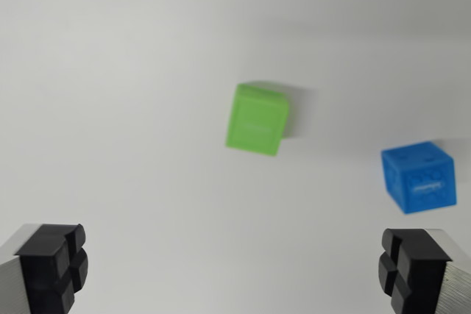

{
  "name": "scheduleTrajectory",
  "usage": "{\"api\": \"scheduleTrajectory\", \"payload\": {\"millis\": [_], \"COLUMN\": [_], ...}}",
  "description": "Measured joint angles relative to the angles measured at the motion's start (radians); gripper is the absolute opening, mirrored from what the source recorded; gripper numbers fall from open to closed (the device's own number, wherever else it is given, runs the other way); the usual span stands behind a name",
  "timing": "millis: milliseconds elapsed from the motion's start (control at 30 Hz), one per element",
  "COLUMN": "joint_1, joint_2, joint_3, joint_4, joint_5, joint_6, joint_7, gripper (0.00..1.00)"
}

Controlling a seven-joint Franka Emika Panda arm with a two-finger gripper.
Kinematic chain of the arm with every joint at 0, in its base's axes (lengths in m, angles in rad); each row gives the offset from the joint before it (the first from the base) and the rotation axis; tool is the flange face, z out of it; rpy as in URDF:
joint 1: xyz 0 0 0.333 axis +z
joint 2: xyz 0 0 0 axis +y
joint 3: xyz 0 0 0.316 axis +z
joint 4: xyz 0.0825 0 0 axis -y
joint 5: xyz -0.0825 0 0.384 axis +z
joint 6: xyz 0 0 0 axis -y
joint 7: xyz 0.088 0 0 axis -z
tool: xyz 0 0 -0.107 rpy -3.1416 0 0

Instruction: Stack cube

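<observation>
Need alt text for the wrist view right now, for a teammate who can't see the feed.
Wrist view: the open gripper holds nothing above a plain white table, its two black fingertips in the bottom corners. A green cube sits near centre, and a blue cube lies apart toward the wrist view's right.

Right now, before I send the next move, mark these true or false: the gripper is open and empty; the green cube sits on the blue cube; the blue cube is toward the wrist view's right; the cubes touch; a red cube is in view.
1. The gripper is open and empty. True.
2. The green plastic cube sits on the blue plastic cube. False: both rest separately on the white table.
3. The blue cube lies toward the wrist view's right of the green one. True.
4. The cubes touch. False: bare table separates them.
5. A red cube is in view. False: only green and blue.
</observation>
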Motion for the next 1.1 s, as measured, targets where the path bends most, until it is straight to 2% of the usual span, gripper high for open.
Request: {"api": "scheduleTrajectory", "payload": {"millis": [567, 1100], "joint_1": [-0.013, -0.036], "joint_2": [-0.003, -0.007], "joint_3": [-0.013, -0.034], "joint_4": [-0.056, -0.143], "joint_5": [0.0, 0.0], "joint_6": [0.053, 0.141], "joint_7": [-0.048, -0.13], "gripper": [1.0, 1.0]}}
